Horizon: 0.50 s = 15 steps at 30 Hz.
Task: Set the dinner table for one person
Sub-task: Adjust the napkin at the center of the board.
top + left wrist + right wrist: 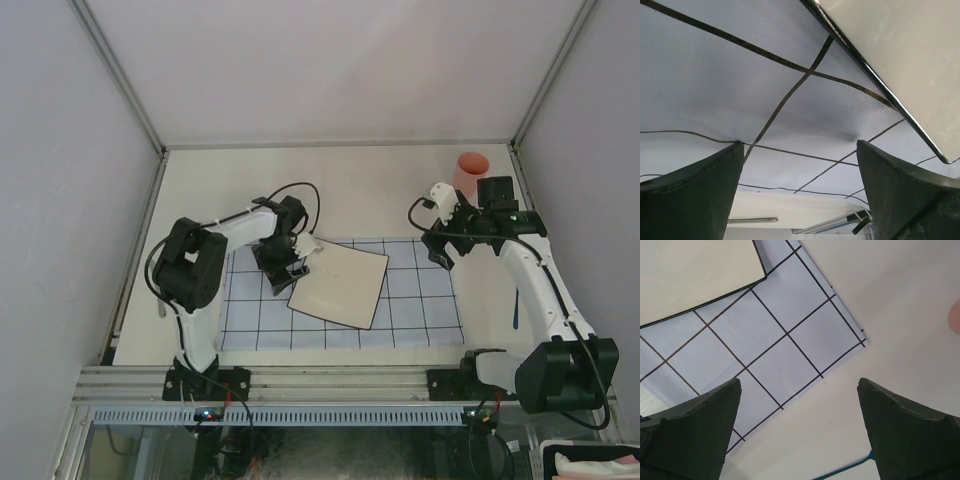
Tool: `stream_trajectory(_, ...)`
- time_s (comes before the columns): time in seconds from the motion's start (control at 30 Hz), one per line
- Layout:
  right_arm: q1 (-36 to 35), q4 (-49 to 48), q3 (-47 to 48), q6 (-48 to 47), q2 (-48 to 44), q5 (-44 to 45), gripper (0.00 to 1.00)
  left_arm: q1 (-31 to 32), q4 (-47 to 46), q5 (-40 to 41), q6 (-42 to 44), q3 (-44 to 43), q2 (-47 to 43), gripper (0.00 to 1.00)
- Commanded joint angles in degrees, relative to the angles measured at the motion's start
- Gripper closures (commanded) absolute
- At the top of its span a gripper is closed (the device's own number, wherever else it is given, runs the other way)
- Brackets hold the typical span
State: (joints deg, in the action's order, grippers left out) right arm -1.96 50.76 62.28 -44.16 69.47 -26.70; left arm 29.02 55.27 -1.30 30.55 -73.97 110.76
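A blue checked cloth (pixel 420 310) lies on the near part of the table (pixel 380 190), with a square plate (pixel 340 285) on it. Your left fingers (pixel 690 200) are wide open beside the plate. Your right fingers (pixel 910 430) are wide open above the cloth's corner. Far right stands a pink cup (pixel 472 170).

Lt-blue cloth (pixel 420 300) w/ dark grid lies flat; sq off-white plate (pixel 340 285), dark rim, sits askew on its left-centre; pink cup (pixel 471 170) upright nr far-right corner of counter (pixel 380 190), well apart from cloth; thin blue item (pixel 515 312) lies right of cloth.
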Motion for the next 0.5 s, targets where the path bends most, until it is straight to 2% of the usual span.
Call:
stream_trajectory(0.0, 0.78, 0.57, 0.26, -0.77, -2.74, -1.08, 0.0, -0.89, -10.91, -3.26, 2.81, -2.24, 4.36, 0.0)
stream_trajectory(0.47, 4.58, 6.46, -0.41, -1.65, -11.71, -1.65, 0.0, -0.85, -7.81, -2.94, 3.08, -6.5, 5.28, 0.0)
